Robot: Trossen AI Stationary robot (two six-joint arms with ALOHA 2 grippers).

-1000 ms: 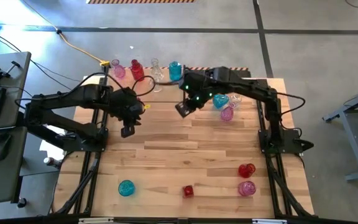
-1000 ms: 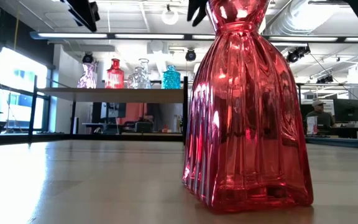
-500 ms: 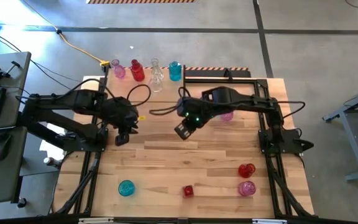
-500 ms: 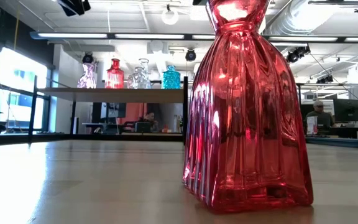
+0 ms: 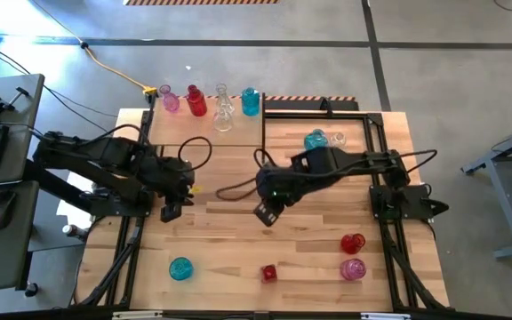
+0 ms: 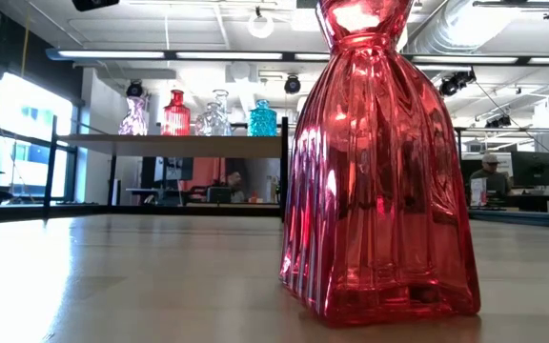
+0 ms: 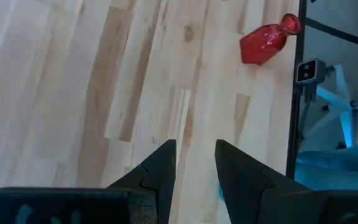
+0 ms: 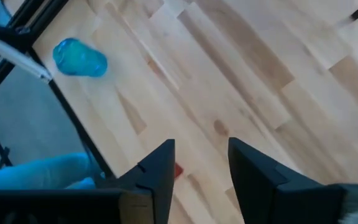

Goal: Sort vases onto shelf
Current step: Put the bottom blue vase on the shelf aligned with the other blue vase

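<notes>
Four vases stand upright on the shelf (image 5: 204,127) along the table's far edge: pink (image 5: 169,101), red (image 5: 195,100), clear (image 5: 223,108) and teal (image 5: 251,101). They show in the low view on the shelf (image 6: 179,139) too. On the tabletop are a teal vase (image 5: 180,268), a red vase (image 5: 269,273), another red one (image 5: 353,243) and a pink one (image 5: 353,268). A teal (image 5: 316,140) and a clear vase (image 5: 337,139) sit far right. My left gripper (image 5: 169,212) and right gripper (image 5: 265,213) hover open and empty over mid-table.
A tall red vase (image 6: 379,162) stands close to the low camera and blocks much of that view. A cable (image 5: 229,189) loops across the mid-table between the arms. The left wrist view shows a red vase (image 7: 267,42); the right wrist view shows a teal vase (image 8: 79,59).
Both grippers have drawn back toward the table's near edge. The right one has moved from beside the shelf's end to mid-table. The left has moved a shorter way, near and slightly left. No vase has moved.
</notes>
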